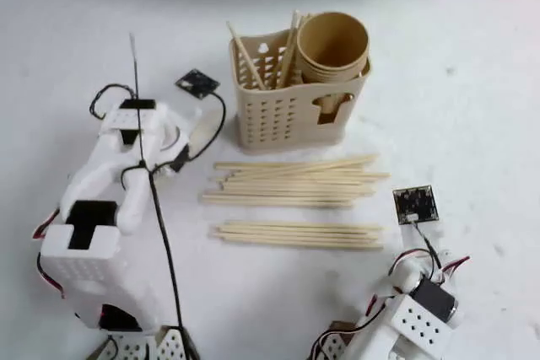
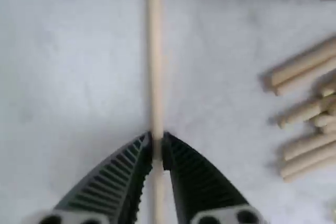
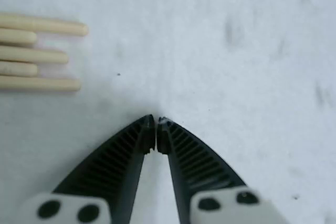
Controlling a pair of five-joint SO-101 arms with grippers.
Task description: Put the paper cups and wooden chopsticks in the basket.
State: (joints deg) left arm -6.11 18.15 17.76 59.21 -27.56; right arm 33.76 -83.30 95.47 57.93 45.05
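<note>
Now: left claw [image 2: 157, 139] pinching one chopstick [image 2: 154, 51]; right claw [image 3: 157, 125] closed, empty; two chopstick piles [image 1: 295, 183] near basket [image 1: 278, 120].

I have the basket [image 1: 291, 99] standing far and central on the tabletop [image 1: 472, 124]. The paper cups [image 1: 333, 44] sit stacked in its right compartment, and the tilted chopsticks [image 1: 253, 61] stand in its left one. Nearer to me, two rows lie across the tabletop, the far row [image 1: 295, 181] just before the basket and the near row [image 1: 299, 233] beside it. Left of the rows, my left claw [image 2: 156, 137] pinches a single chopstick [image 2: 154, 51]. My right claw [image 3: 156, 121] sits to their right.
</note>
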